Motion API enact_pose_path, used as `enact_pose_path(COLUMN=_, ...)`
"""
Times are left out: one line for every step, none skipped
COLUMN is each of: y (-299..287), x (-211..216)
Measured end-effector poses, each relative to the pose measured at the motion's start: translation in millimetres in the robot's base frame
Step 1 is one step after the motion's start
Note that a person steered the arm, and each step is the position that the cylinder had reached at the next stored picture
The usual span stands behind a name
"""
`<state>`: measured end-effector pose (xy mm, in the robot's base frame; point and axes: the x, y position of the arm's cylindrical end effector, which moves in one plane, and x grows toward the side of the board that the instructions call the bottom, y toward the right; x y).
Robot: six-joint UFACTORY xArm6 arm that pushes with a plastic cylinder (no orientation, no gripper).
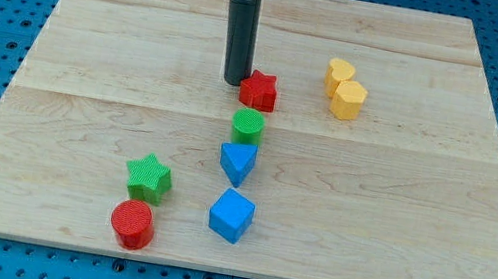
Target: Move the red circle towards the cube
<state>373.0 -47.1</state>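
Observation:
The red circle [131,224] lies near the view's bottom, left of centre, just below a green star [148,177]. The blue cube [231,216] sits to its right, a block's width or so away. My tip [233,80] is far from both, up in the board's upper middle, touching the left side of a red star [259,91].
A green circle [247,126] and a blue triangle [237,162] stand in a column between the red star and the blue cube. Two yellow blocks [340,76] [348,99] sit together at the upper right. The wooden board [94,33] lies on a blue pegboard.

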Motion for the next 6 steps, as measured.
enact_pose_path(y=-83, x=63)
enact_pose_path(y=-114, x=197)
enact_pose_path(y=-121, x=244)
enact_pose_path(y=-119, x=245)
enact_pose_path(y=-114, x=246)
enact_pose_path(y=-84, x=245)
